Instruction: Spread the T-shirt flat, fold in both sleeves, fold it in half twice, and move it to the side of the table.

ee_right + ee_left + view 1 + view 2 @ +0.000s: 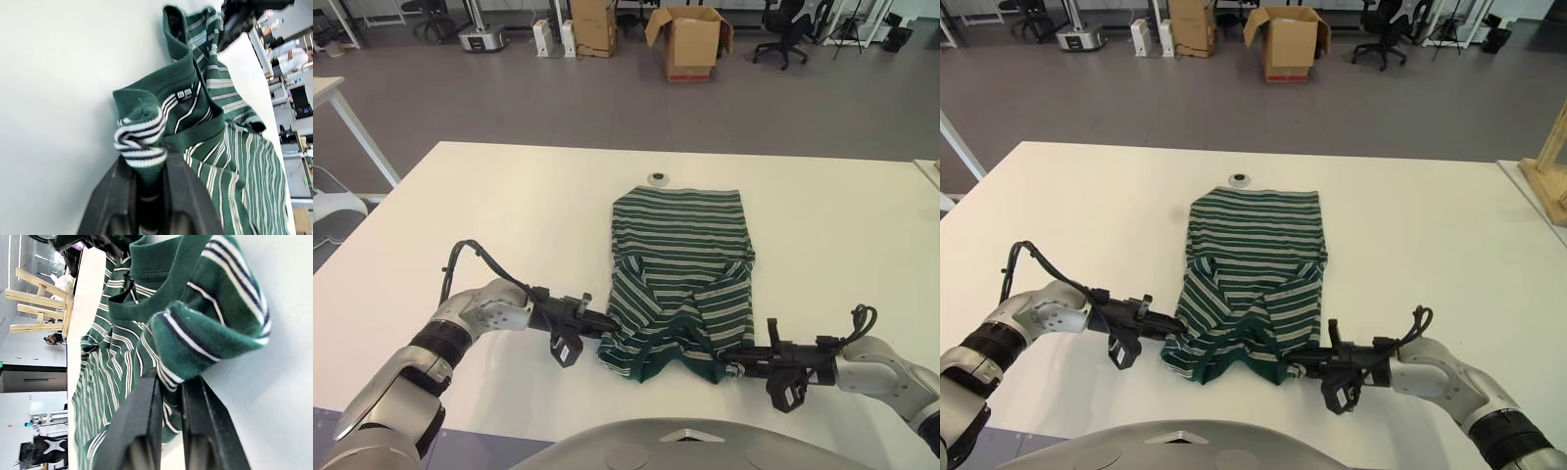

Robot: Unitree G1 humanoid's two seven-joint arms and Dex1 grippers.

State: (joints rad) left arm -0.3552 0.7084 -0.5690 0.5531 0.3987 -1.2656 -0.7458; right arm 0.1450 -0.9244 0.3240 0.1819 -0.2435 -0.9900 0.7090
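1. The dark green, white-striped knit T-shirt [680, 264] is lying lengthwise on the middle of the white bench [489, 215], with its sleeves tucked inward.
2. The left end effector [605, 321] is clamping the shirt's bunched near-left corner.
3. The right end effector [729, 360] is pinching the near-right corner, beside the collar.

Dark green T-shirt [683, 257] with white and navy stripes (solid green collar [142, 306]), white table [509, 215].
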